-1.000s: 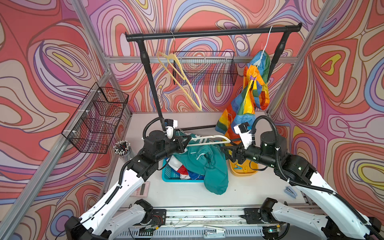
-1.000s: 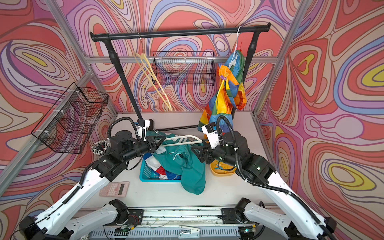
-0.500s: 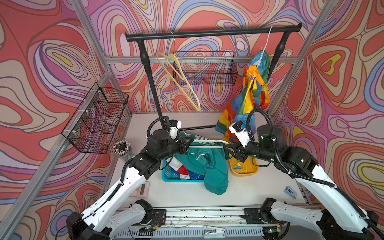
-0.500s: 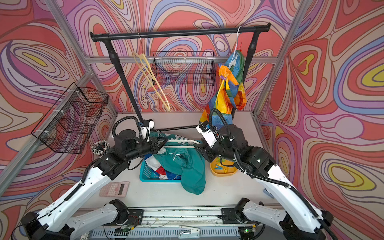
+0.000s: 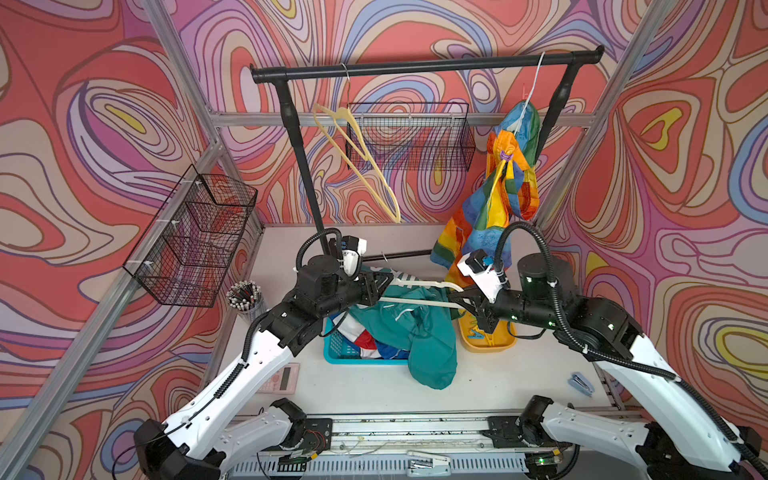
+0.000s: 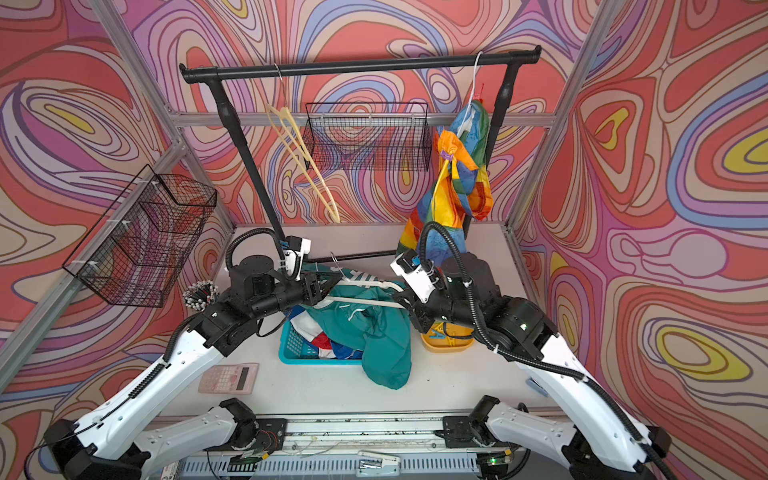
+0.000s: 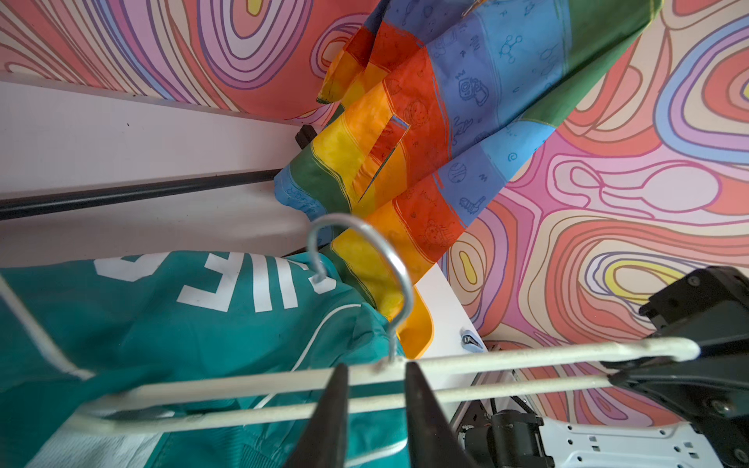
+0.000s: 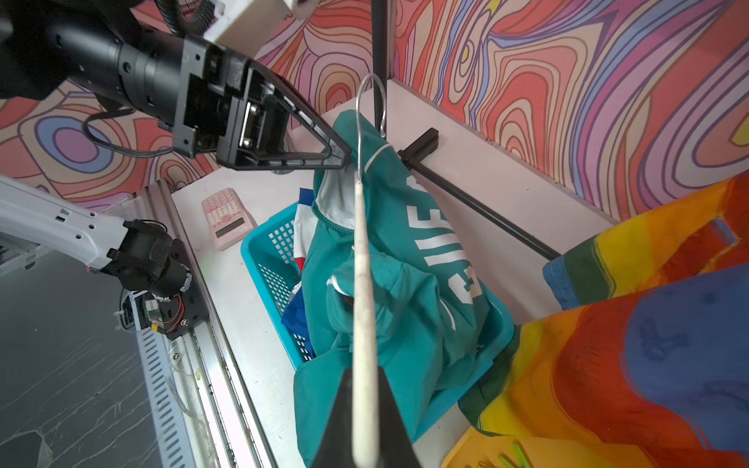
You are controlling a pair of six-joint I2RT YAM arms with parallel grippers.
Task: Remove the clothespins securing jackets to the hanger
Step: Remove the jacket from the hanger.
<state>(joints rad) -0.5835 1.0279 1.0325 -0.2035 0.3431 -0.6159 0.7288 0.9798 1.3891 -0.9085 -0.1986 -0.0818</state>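
Two grippers on one white hanger, teal jacket slumped beneath

Both grippers meet over the middle of the table (image 5: 374, 390), each at one part of the same white hanger (image 8: 360, 263). The right gripper (image 8: 367, 405) is clenched on the hanger's shoulder end, its two dark fingers pinching the thin white arm between them. The left gripper (image 7: 375, 389) sits at the neck, where the metal hook (image 7: 407, 295) enters the plastic. Its jaws stand apart, one finger on each side of the hook's stem with a gap between, so it is released rather than pinching.

Directly below the span between the two grippers lies the teal jacket (image 5: 428, 340), heaped over the blue basket (image 5: 343, 347) and spilling past the rim onto the table. Some of its cloth rises close to the hanger; whether it hangs from it cannot be told. Under the left gripper, inside the basket and partly covered by the teal one, is the blue jacket (image 5: 376, 347) with red and white panels.

Just beneath the right gripper stands a yellow tray (image 5: 488, 350), with green clothespins (image 8: 514, 454) lying in it. Beyond and above the right gripper the rainbow jacket (image 5: 498, 199) hangs from the black rail (image 5: 415, 68). A purple clothespin (image 5: 505, 156) is clipped on its gathered upper part, well apart from both grippers. A cream hanger (image 5: 332, 118) hangs on the rail above the left gripper.
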